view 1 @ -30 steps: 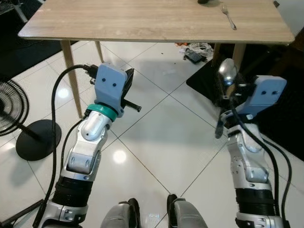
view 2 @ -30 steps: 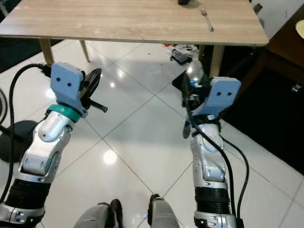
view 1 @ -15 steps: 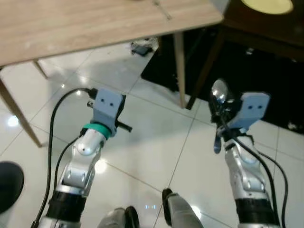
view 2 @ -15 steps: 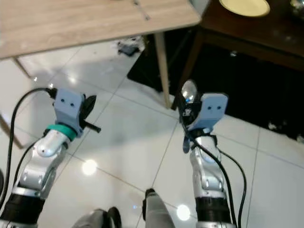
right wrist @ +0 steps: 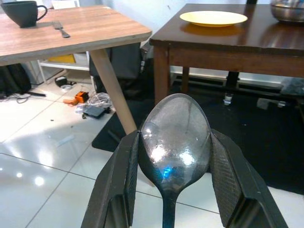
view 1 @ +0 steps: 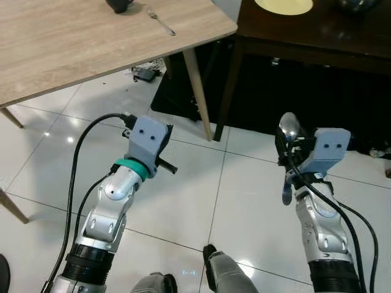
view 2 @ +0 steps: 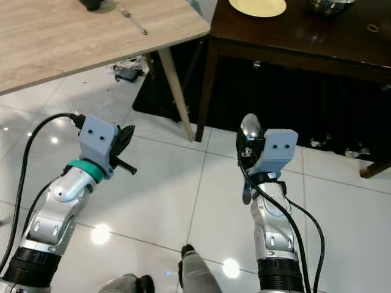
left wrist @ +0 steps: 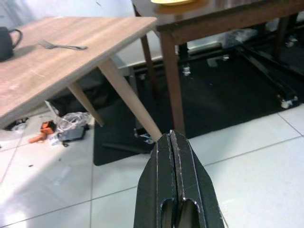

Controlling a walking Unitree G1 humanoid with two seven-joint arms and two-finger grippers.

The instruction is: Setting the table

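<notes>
Pinched between the right gripper's (right wrist: 172, 190) black fingers, the shiny steel spoon (right wrist: 175, 137) stands bowl-up above the white tiled floor, while the left gripper (left wrist: 172, 185) hangs with fingers pressed together, holding nothing. To carry it well, keep the spoon upright and approach the dark wooden table (view 1: 73, 43) squarely, laying it near the yellow plate.

open white tile floor (view 1: 183, 201) is seen ahead of both arms. beyond it, the way is barred by the light wooden table (view 1: 73, 43) with its slanted leg (view 1: 197, 91), and just beside it the dark wooden table (view 2: 317, 36). a cable clutter (view 1: 143, 72) lies under the light table.
</notes>
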